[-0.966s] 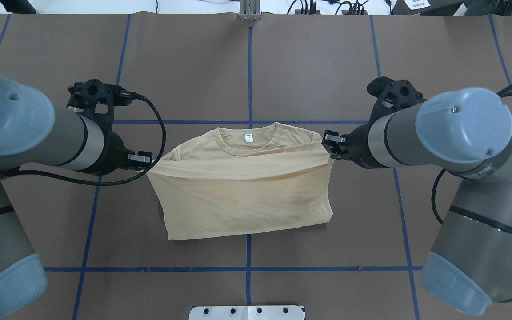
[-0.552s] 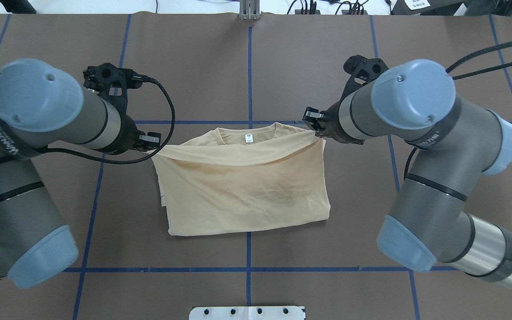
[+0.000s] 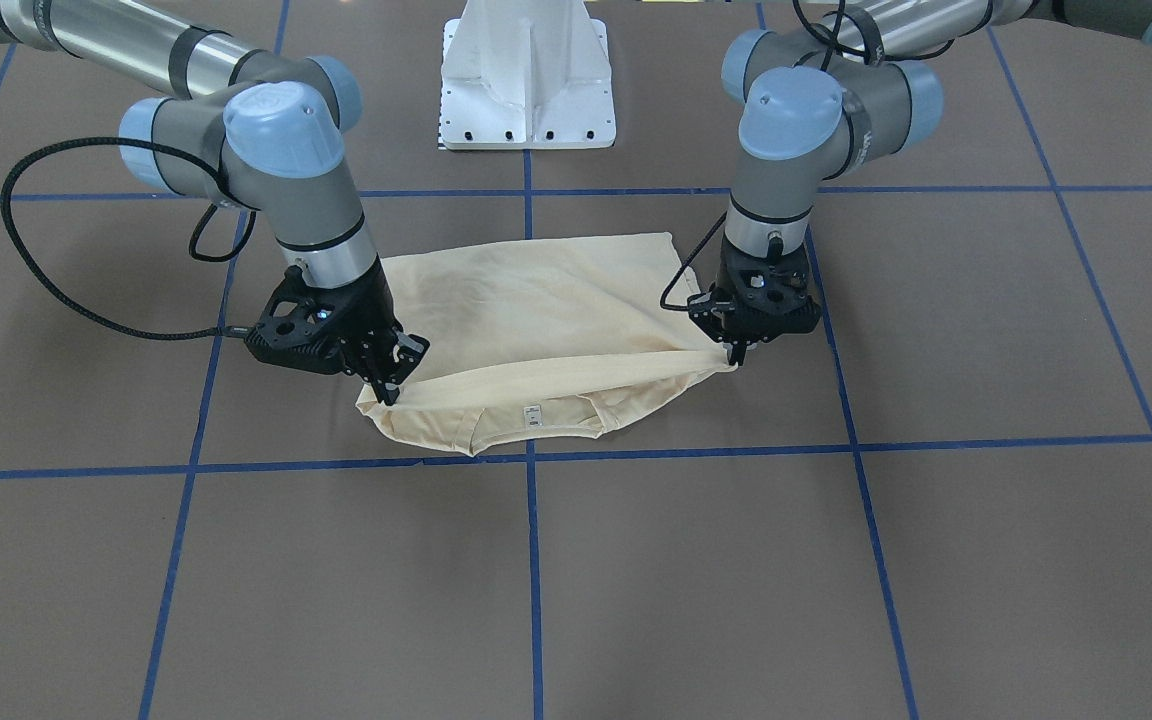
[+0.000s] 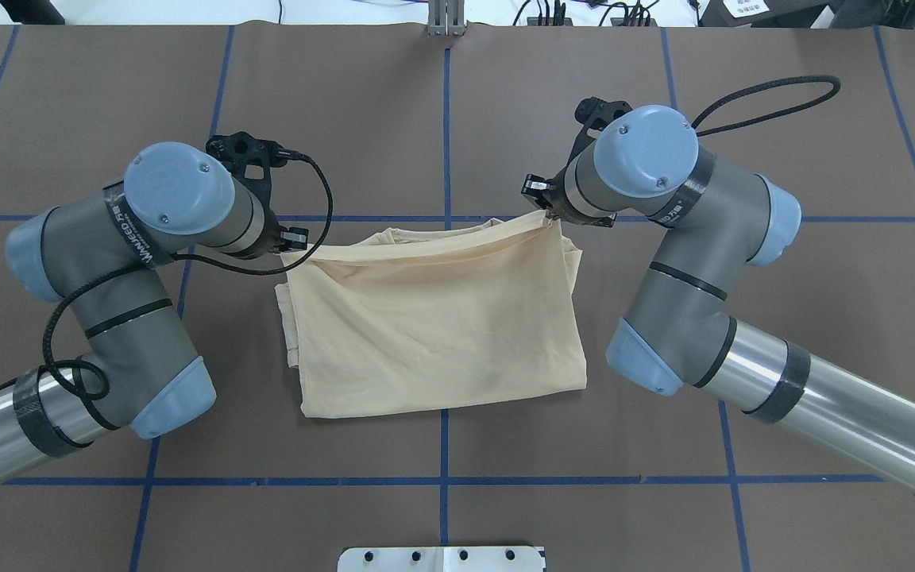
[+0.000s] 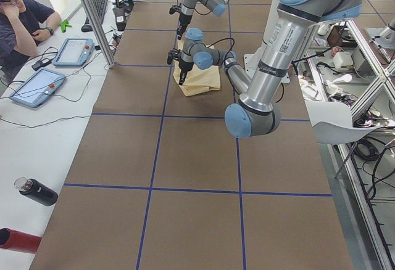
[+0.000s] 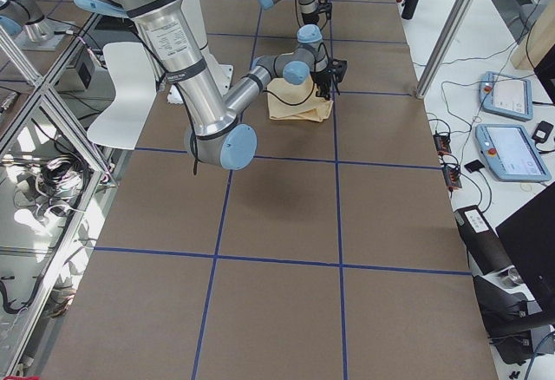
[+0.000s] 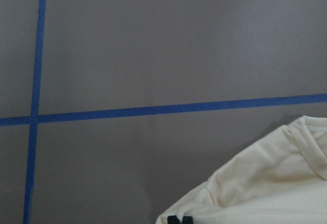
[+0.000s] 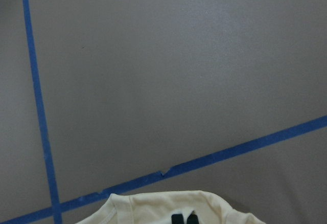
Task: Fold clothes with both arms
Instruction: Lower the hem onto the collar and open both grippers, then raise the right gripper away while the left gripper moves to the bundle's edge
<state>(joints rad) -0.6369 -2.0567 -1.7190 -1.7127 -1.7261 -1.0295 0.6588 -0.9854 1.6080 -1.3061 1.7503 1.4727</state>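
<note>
Shirt (image 4: 434, 318) is lying half-folded at the centre of your brown table (image 4: 346, 103), with a white bench (image 4: 187, 12) running along its twelve o'clock edge and blue tape lines (image 4: 445, 119) crossing it in a grid. From overhead, the left gripper (image 4: 295, 238) is clenching the shirt's lifted edge at ten o'clock, and the right gripper (image 4: 541, 208) is clenching it at one o'clock.

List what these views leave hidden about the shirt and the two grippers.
1. Sleeves and underside of the shirt: tucked beneath the top layer in every view.
2. The collar tag: covered by the folded-over layer in the overhead view and seen only in the front-facing view.
3. How the jaws of the left gripper and right gripper bite the cloth: hidden under the wrists in the overhead view, cut off by the bottom edge in the wrist views, too small in the side views.
</note>
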